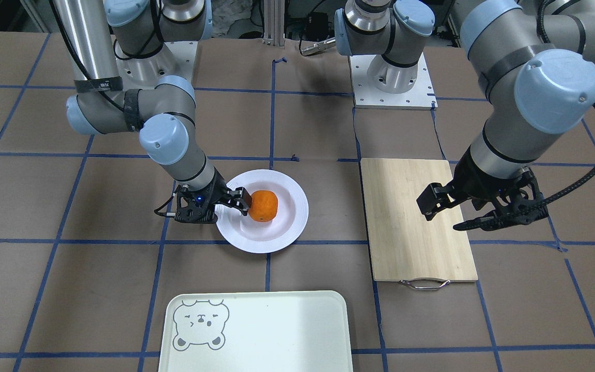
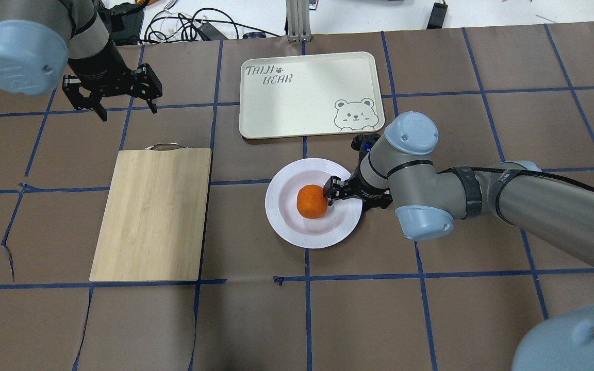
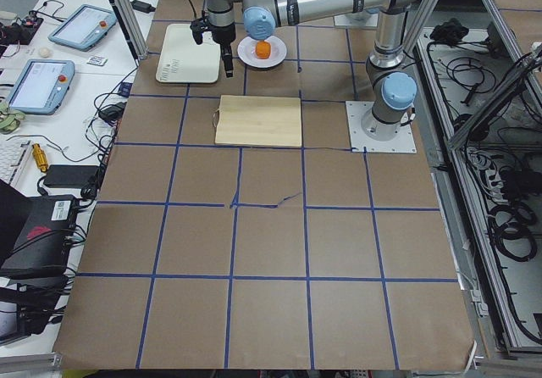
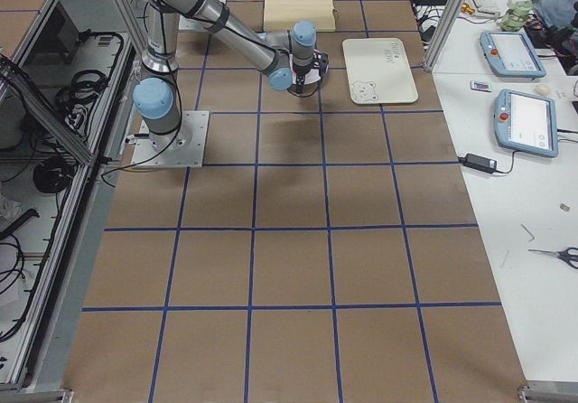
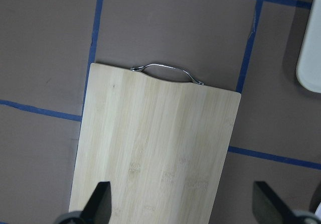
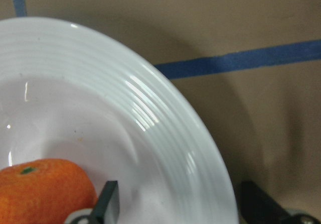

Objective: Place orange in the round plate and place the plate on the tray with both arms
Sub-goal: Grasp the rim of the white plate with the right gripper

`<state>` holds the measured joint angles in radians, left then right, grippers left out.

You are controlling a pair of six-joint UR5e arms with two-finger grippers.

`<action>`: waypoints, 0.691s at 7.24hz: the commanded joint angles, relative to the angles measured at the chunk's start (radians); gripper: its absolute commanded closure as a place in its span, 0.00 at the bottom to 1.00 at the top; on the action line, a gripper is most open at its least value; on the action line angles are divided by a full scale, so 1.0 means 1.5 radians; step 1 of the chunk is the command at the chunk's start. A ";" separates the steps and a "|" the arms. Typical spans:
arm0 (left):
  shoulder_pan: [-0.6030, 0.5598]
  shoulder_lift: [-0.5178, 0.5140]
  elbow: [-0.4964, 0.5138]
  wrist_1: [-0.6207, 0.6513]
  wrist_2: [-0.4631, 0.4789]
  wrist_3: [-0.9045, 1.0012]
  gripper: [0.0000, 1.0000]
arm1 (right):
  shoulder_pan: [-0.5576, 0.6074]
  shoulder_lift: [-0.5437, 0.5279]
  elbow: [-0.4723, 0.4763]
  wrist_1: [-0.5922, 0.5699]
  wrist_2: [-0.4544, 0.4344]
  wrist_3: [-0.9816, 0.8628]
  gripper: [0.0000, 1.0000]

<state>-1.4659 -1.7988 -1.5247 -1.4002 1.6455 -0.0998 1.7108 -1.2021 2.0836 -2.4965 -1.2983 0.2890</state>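
The orange [image 2: 311, 201] [image 1: 263, 205] lies in the sunken centre of the round plate [image 2: 286, 226] [image 1: 287, 227], which rests on the table. My right gripper [image 2: 346, 193] [image 1: 222, 204] is open and low at the plate's edge. In the right wrist view one finger stands inside the plate beside the orange [image 6: 40, 189] and the other outside the rim [image 6: 150, 108]. The tray [image 2: 297, 103] [image 1: 277, 330] lies bare a short way beyond the plate. My left gripper [image 2: 128, 111] [image 1: 450, 217] [image 5: 183, 201] hangs open and holds nothing.
A wooden cutting board [image 2: 152, 211] [image 1: 411, 217] [image 5: 155, 148] with a metal handle lies flat under the left gripper's side of the table. Blue tape lines grid the brown table cover. Cables and tablets sit beyond the table's far edge.
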 commanded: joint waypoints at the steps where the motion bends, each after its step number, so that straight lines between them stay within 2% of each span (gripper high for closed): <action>1: 0.002 0.001 0.000 0.000 0.001 0.000 0.00 | 0.003 0.001 0.000 -0.002 0.012 0.011 0.46; 4: 0.002 0.001 0.000 0.000 0.001 0.000 0.00 | 0.003 -0.001 -0.002 0.001 0.011 0.024 0.85; 5: 0.002 0.001 -0.001 0.000 0.001 0.000 0.00 | 0.003 -0.007 -0.006 0.004 0.012 0.023 0.93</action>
<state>-1.4636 -1.7979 -1.5257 -1.4005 1.6475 -0.0997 1.7149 -1.2053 2.0789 -2.4944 -1.2825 0.3237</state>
